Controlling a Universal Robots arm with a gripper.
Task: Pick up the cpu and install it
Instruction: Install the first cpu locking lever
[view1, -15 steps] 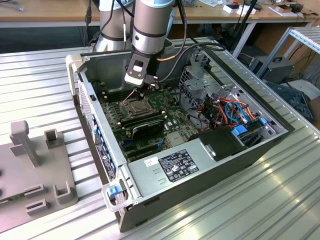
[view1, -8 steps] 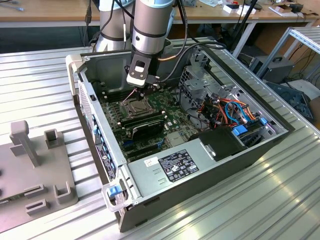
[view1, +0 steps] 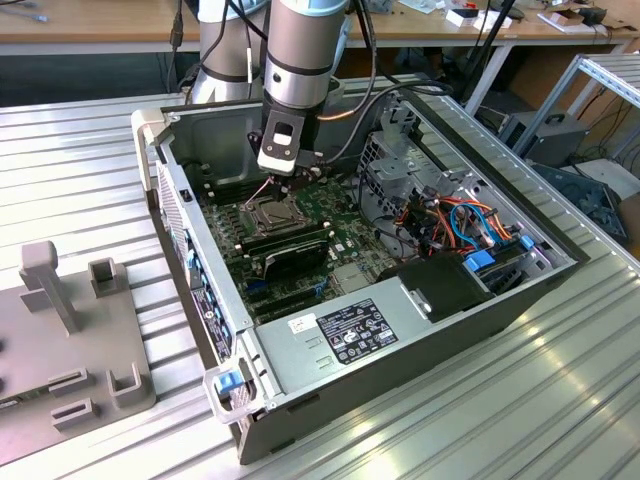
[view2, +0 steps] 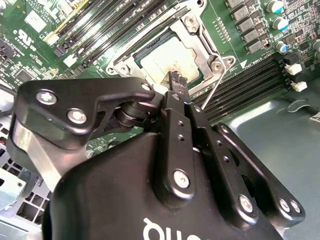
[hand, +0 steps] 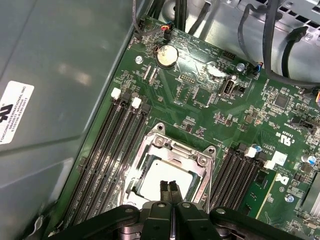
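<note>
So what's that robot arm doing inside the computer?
The robot arm is reaching into an open computer case, with its gripper low over the green motherboard. The cpu, a small silver square, lies flat in its socket with the shiny metal frame around it. The gripper's fingers are shut together, their tips right above the chip. Whether they touch it is hard to tell.

Upright arm (view1: 300, 50), end effector (hand: 169, 186) downward and closed

Lab: slotted aluminium table (view1: 80, 150), cluttered workbench (view1: 100, 30).
</note>
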